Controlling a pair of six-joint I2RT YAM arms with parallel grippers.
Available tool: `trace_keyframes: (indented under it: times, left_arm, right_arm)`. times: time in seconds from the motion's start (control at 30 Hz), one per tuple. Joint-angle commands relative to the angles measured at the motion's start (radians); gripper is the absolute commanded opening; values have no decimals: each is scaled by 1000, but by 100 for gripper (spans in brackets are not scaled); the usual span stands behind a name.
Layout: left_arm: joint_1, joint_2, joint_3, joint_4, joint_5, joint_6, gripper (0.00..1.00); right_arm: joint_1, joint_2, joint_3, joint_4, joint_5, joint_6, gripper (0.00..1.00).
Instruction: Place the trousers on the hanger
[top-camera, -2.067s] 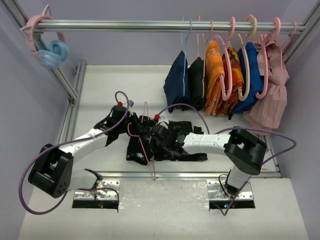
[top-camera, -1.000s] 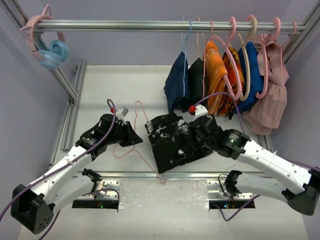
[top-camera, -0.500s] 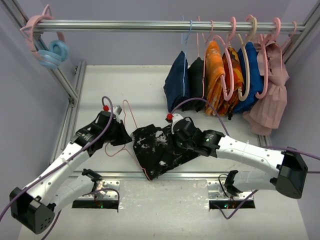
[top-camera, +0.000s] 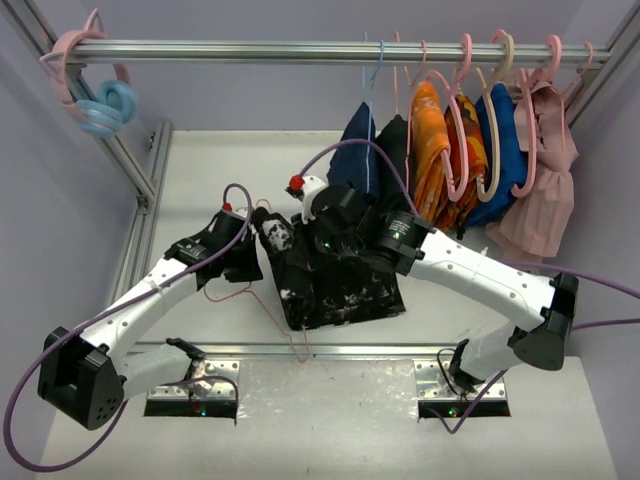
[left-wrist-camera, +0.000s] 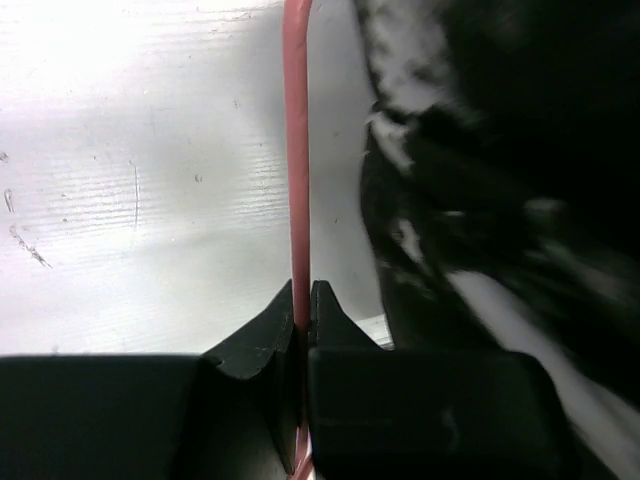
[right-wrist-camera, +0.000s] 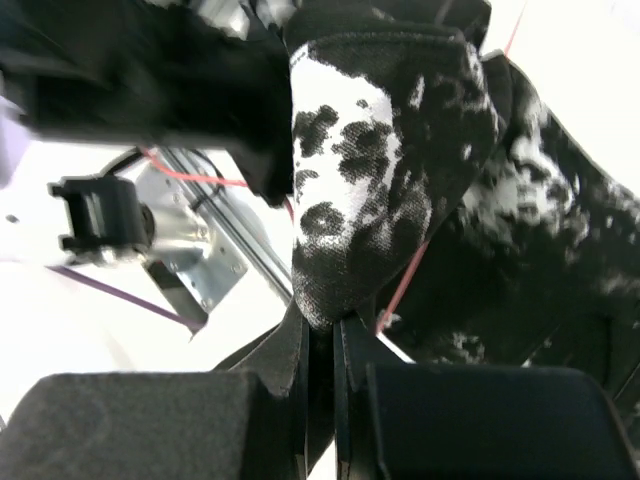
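1. Trousers: black with white splatter, bunched at mid-table between the two arms, on the near side of the hung clothes.
2. Hanger: thin pink wire, just left of the trousers, with part of it running under the fabric.
3. Right gripper: fingers pressed together, pinching a fold of the trousers.
4. Left gripper: fingers pinching the hanger's wire.
5. Table: white, bare at far left.
6. Rail: metal, at the far side, with an orange garment and other clothes hanging at its right.
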Motion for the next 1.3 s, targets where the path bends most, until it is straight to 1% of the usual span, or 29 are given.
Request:
trace_keyframes:
  times: [0.0,0.1,0.13,0.2,0.27,0.33,0.37,0.47,0.57,0.63,0.77,0.83,0.9,1.0,1.07,1.2,1.23,1.27]
  left_arm:
    - [-15,47,6,-67,53,24,0]
    - [-15,88,18,-57,65,37,0]
    - [-18,105,26,-54,62,41,0]
    - [-25,141,41,-46,46,47,0]
    - [-44,170,65,-47,-8,52,0]
    - [-65,230,85,-50,-84,53,0]
    - [-76,257,96,-50,-94,56,0]
    - [-98,298,110,-35,-77,71,0]
    - [-98,290,102,-24,-67,77,0]
    - [-98,267,99,-26,-37,85,0]
    - [-98,230,99,-37,2,103,0]
    - [-98,206,97,-47,10,99,0]
    - [-98,186,94,-48,21,87,0]
    - [-98,147,84,-51,61,67,0]
    - [-98,112,60,-25,111,26,0]
    - [-87,40,-42,22,269,-84,0]
    - [-86,22,-64,34,302,-114,0]
    - [-82,14,-77,39,306,-138,0]
  right_arm:
    - [-3,-3,206,-25,41,-79,0]
    - [-3,-24,221,-61,92,-96,0]
    - [-7,-43,192,-64,121,-98,0]
    - [-18,-94,105,-70,178,-102,0]
    - [-41,-176,8,-72,254,-102,0]
    - [-77,-245,-144,-71,326,-87,0]
    - [-102,-284,-204,-71,366,-81,0]
    - [-171,-344,-324,-75,431,-70,0]
    - [-213,-348,-402,-76,451,-62,0]
    - [-223,-333,-472,-65,477,-47,0]
    - [-240,-245,-522,-47,555,-38,0]
    - [-239,-192,-539,-14,531,-29,0]
    - [-238,-152,-563,34,460,-25,0]
    - [-232,-100,-583,94,431,-13,0]
    - [-224,-19,-567,115,418,-15,0]
    - [-203,151,-520,147,420,-30,0]
    - [-201,184,-510,152,419,-33,0]
    - [-201,190,-508,153,418,-35,0]
